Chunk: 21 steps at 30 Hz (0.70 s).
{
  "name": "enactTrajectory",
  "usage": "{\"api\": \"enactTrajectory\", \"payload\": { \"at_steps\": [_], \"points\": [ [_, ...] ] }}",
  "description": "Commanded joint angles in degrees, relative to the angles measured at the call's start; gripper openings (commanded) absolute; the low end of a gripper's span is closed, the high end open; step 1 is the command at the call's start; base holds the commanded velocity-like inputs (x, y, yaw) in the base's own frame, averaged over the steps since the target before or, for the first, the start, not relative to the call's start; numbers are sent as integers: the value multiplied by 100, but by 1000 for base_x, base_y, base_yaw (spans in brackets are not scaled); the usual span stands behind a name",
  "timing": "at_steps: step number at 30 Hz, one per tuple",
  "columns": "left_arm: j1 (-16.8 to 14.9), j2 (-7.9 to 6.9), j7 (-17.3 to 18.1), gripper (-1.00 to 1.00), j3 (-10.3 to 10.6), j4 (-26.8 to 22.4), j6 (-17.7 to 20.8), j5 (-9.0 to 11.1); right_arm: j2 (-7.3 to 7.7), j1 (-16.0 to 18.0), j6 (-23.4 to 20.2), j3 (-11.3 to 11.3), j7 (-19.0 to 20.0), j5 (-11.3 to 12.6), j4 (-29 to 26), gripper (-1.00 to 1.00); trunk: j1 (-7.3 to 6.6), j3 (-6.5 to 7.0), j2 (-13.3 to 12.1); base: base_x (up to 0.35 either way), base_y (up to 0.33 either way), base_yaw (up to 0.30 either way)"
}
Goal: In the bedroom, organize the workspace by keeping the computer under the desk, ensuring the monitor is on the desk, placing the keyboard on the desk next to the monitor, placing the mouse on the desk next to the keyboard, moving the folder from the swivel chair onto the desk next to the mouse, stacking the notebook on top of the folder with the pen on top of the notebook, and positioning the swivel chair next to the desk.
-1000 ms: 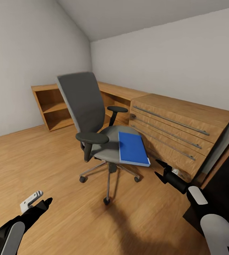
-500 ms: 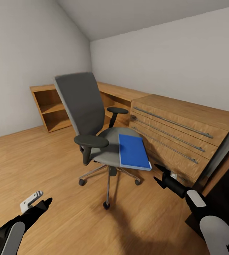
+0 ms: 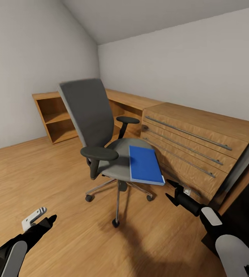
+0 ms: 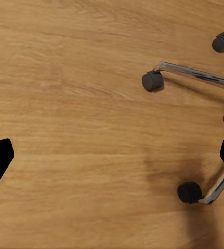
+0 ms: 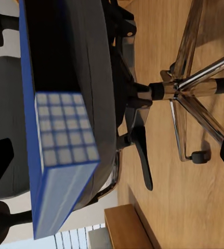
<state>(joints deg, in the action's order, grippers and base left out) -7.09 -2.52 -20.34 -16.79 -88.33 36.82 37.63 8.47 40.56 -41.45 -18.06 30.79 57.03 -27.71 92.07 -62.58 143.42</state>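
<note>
Head view: right gripper (image 3: 171, 192) stretched forward and low from the lower right corner, black fingers parted wide, nothing between them, tips just beside the front corner of the folder (image 3: 144, 164) without touching. Right forearm angled up from the corner, white and black. Left gripper (image 3: 43, 219) held low at the lower left, above bare floor, well apart from the swivel chair (image 3: 101, 132); fingers spread, empty. Left wrist view: two dark fingertips at opposite edges of the picture, wide apart, wooden floor (image 4: 80, 114) between them, chrome legs and black casters of the chair base to one side.

Folder flat on the chair seat, along its edge nearest the drawer chest (image 3: 195, 148), one corner jutting past the seat's front edge. Right wrist view: folder (image 5: 49, 155) seen end-on, blue cover and pale page edge, seat underside and chrome base beyond.

Cut off: a dark glossy surface at the right edge of the head view, too little shown to name. A small pale object on the floor by the chest's foot, near the right fingertips, hard to make out.

Room: light wooden floor, plain grey walls, sloped ceiling, a low wooden open shelf unit (image 3: 59, 115) in the far corner running on to the chest.
</note>
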Motion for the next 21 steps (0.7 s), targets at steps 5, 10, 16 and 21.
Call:
{"api": "enactTrajectory", "payload": {
  "at_steps": [5, 10, 16, 21],
  "points": [
    [-3, -3, -49, 100, 0, -9, 18, 61, -21, 4, -40, -23, 6, 1, 0, 100, -1, -5, 2, 0, 0, 0],
    [-3, -3, -49, 100, 0, -9, 18, 61, -45, 4, -41, -23, 6, 1, -5, 100, -1, -5, 2, 27, 13, 0],
    [-3, -3, -50, 100, 0, -9, 18, 65, -64, 4, -39, -23, 6, -8, -6, 100, -1, -5, 2, 18, 11, 0],
    [-3, -3, -51, 100, 0, -9, 18, 63, -73, 4, -39, -15, 6, -16, -6, 100, -1, -5, 2, 4, 2, 0]
  ]
}}
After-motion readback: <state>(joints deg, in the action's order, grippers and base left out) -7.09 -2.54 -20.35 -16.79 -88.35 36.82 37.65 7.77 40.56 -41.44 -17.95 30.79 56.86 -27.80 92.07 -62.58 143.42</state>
